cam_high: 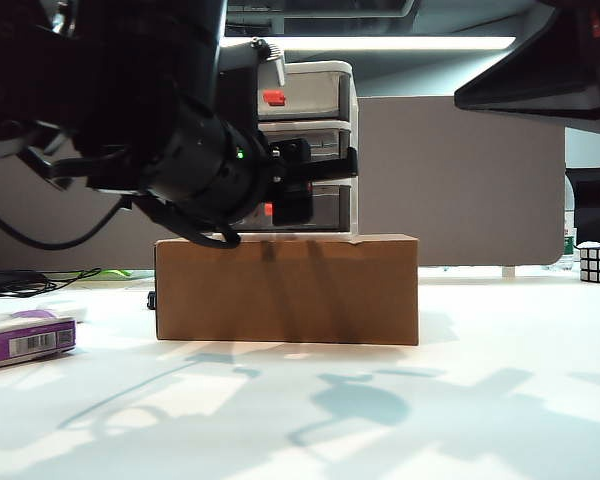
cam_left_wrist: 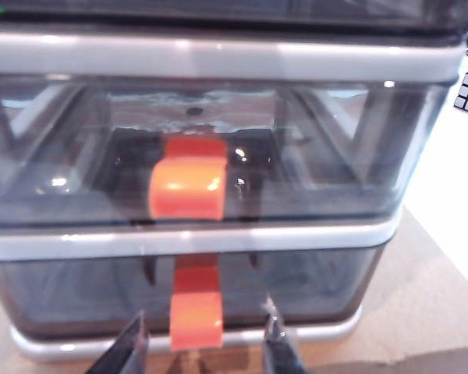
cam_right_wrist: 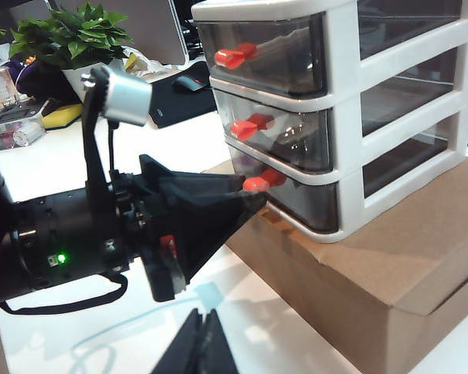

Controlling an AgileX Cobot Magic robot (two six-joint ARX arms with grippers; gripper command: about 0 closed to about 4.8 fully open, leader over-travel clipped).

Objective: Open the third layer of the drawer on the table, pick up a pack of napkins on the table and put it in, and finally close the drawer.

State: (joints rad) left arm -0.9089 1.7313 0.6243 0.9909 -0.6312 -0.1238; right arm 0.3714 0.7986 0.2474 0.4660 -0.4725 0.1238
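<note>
The drawer cabinet stands on a brown cardboard box, its three smoky tiers all pushed in. The third layer is the lowest tier, with a red handle. My left gripper is open right in front of that handle, one dark finger on each side, neither touching it. The right wrist view shows the same gripper at the lowest handle. The purple pack of napkins lies on the white table at the far left. My right gripper is shut and empty, above the table.
The cardboard box raises the cabinet off the table. A Rubik's cube sits at the far right. The left arm's dark bulk hides the cabinet's left part. A potted plant and desk clutter lie beyond.
</note>
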